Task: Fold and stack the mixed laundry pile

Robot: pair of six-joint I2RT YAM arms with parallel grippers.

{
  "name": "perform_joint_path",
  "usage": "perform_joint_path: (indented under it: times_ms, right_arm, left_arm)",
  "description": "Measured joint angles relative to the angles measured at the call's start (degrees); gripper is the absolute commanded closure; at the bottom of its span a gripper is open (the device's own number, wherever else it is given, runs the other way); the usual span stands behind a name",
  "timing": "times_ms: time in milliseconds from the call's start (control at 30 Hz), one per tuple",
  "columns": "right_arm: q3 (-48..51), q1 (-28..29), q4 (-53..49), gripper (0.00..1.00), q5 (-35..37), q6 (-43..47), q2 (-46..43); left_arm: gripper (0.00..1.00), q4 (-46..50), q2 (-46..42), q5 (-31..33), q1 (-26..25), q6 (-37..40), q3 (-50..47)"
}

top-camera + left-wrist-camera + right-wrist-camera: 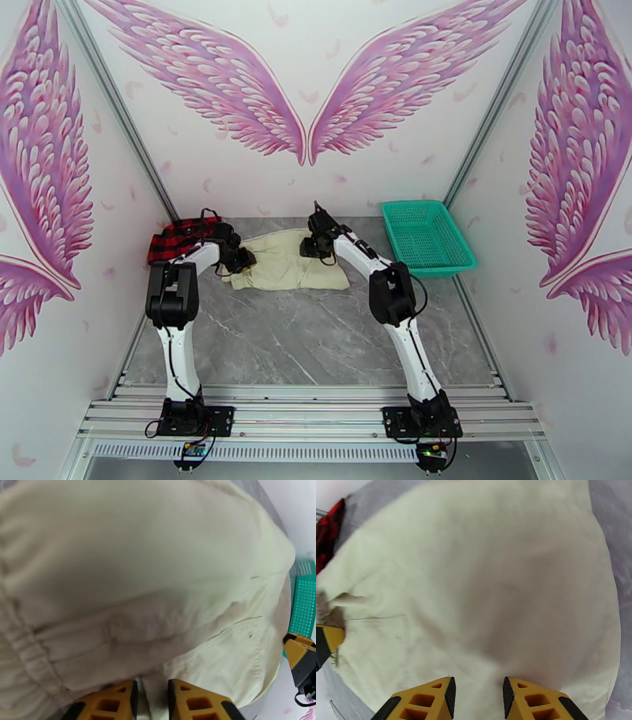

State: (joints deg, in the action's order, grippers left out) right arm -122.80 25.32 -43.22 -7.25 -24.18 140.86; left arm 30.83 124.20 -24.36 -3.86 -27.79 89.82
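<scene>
Up close, the cream garment shows a gathered waistband.

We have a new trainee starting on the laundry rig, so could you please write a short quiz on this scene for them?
1. True or false: the left gripper and the right gripper are both at the cream garment.
2. Where does the red-and-black checked shirt lie? A: at the near edge, between the arm bases; B: at the far left of the table; C: in the table's middle.
3. Name the container at the table's far right.
Key: 1 true; 2 B; 3 the teal mesh basket.
</scene>
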Motion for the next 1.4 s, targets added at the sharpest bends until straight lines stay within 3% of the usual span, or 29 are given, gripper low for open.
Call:
perform_joint_path:
  times_ms: [267,567,733,867,1067,1233,1400]
  right_arm:
    - [13.27,-0.72,0.83,0.62,2.60,-1.95,-6.23]
    - [41.42,-0.02,3.54,0.61,4.52,-2.82,-24.37]
    - [51.41,-0.04,1.86,0.58,6.40,-2.71,-32.61]
    - [50.49,-0.22,1.01,0.53,7.78,-1.77,-35.01]
    - [41.70,-2.25,1.42,0.49,8.13,0.33,-34.71]
    - [32.48,-5.75,3.26,0.42,7.26,3.37,-29.66]
    - [27.65,-8.57,3.48,0.31,4.76,6.64,-22.69]
  left_arm:
    - [0.72,-1.70,-5.62,-0.46,-1.62,0.83,-10.23]
    - [0.68,-1.57,-23.87,-1.36,-8.28,-1.44,-32.26]
    - [0.60,0.79,-33.42,0.11,-9.42,-3.93,-36.00]
    - [0.57,3.13,-36.41,2.05,-9.09,-3.69,-33.77]
    - [0.48,7.23,-33.16,4.94,-4.85,1.07,-25.49]
    - [0.42,9.16,-28.98,6.40,-0.13,5.79,-21.51]
    - [0.38,10.05,-25.55,5.35,0.48,12.39,-19.80]
